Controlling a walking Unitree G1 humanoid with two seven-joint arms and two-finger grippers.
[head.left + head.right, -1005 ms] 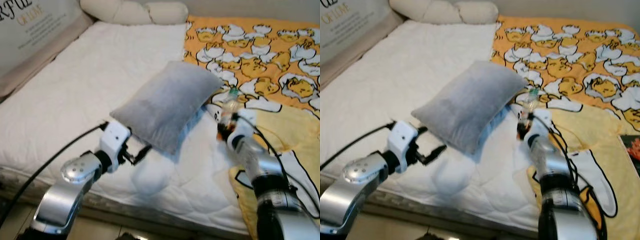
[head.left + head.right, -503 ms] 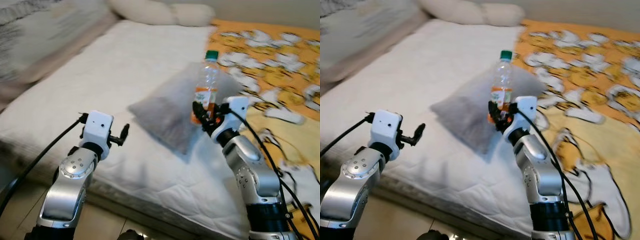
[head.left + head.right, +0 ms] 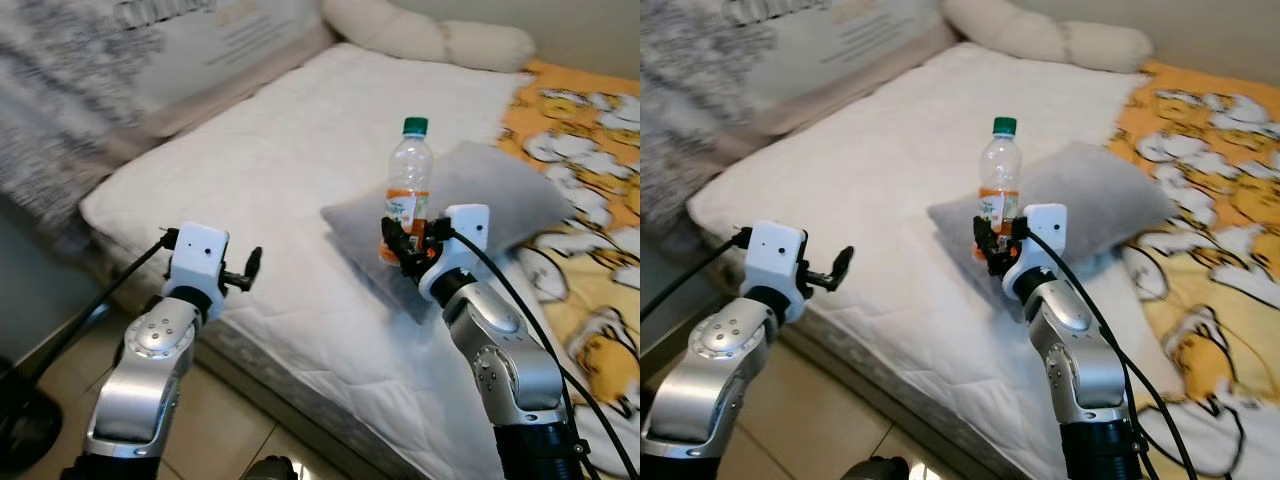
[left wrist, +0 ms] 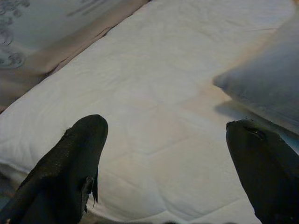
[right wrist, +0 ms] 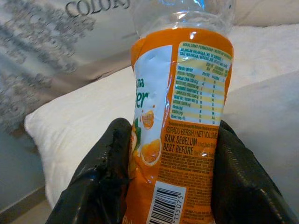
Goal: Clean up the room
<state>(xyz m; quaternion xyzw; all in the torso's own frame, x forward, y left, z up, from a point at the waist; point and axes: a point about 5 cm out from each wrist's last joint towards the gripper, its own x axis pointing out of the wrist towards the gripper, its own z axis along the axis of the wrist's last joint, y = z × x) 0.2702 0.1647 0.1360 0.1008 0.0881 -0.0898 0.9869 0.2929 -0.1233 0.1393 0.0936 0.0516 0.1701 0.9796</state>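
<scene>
The right gripper (image 3: 405,243) clamps the clear green-capped plastic bottle (image 3: 406,190) upright by its orange label, at 9 o'clock of the grey pillow (image 3: 480,205). Its low grip risks tipping. The left gripper (image 3: 245,270) is spread, empty.

A clear plastic bottle (image 3: 407,190) with a green cap and an orange label stands upright, clamped at its lower part between the black fingers of the right tool (image 3: 404,247). It is held above the bed, with a grey pillow (image 3: 470,205) at its 3 o'clock.
</scene>
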